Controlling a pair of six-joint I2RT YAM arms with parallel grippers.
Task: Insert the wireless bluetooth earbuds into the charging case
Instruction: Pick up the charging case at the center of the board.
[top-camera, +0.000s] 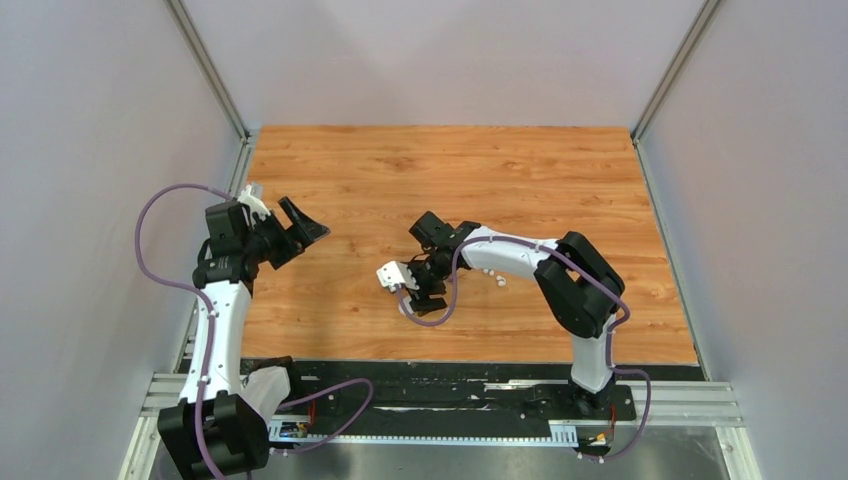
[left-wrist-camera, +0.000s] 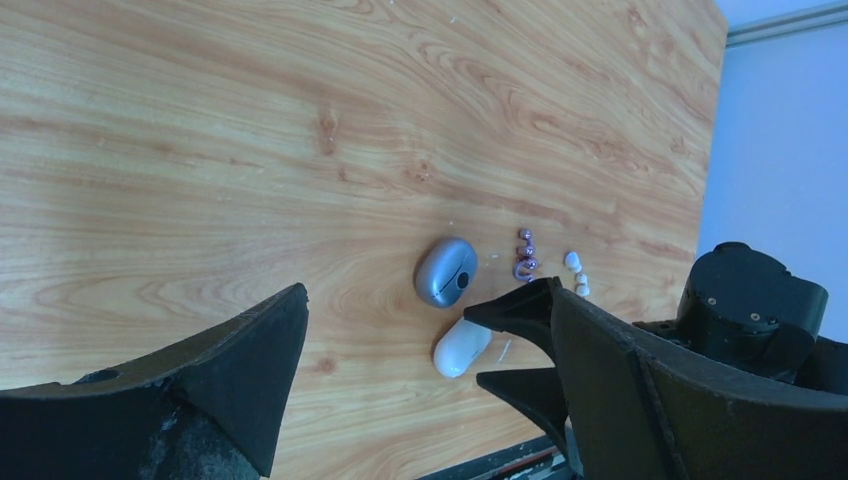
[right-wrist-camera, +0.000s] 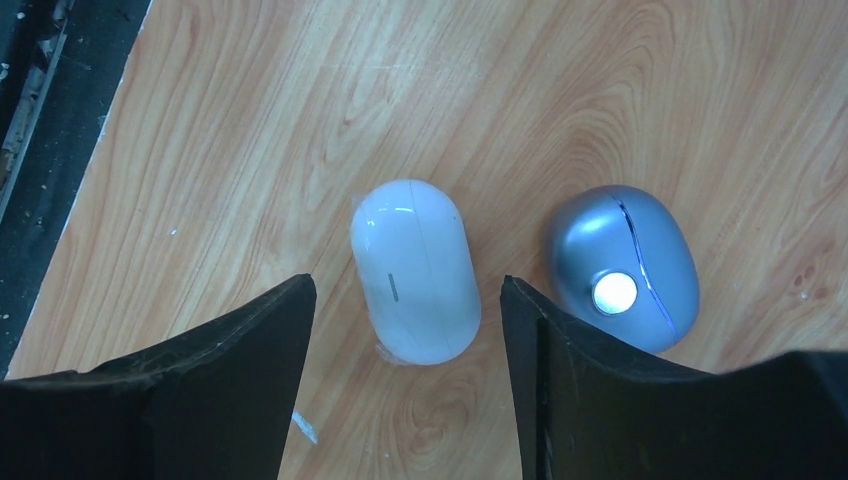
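Looks like case-grab step: straddles white case (right-wrist-camera: 415, 270) with right end effector (right-wrist-camera: 405, 300), part open, gripping nothing; left end effector (left-wrist-camera: 395, 310) wide open, empty. Buds (left-wrist-camera: 526, 262) loose at case's 3 o'clock. Next: probably needs squeezing case squarely.

The left arm (top-camera: 213, 335) and right arm (top-camera: 505, 256) are white-shelled with black joints (purple cables (top-camera: 138, 250) run along each).

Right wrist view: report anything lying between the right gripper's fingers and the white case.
Nothing visible does. The white case lies on the table between the open fingers of the right gripper, touching neither. The blue-grey case sits beside it, outside one finger.
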